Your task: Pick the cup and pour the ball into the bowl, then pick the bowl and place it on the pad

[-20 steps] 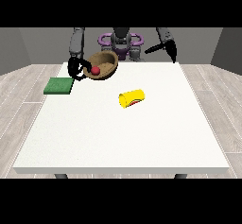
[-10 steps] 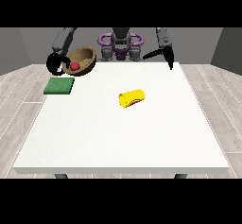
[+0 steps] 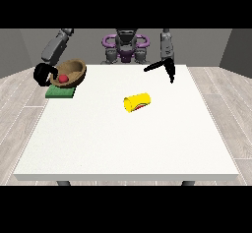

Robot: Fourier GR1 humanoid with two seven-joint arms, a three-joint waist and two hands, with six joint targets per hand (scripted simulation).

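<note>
My robot hand at the view's left (image 3: 43, 73) grips the brown wooden bowl (image 3: 71, 72), red ball (image 3: 63, 78) inside, just above the green square pad (image 3: 60, 92). Next, I judge, lower and release. The yellow cup (image 3: 137, 102) lies emptied on the bench (image 3: 128, 143).

Large white table (image 3: 123, 143), filling most of the view from nine o'clock across to three. Pale wood-plank floor (image 3: 226, 94) around it at three and nine o'clock. Grey wall (image 3: 216, 45) behind at twelve. Two dark table legs (image 3: 63, 183) below the near edge at six.
</note>
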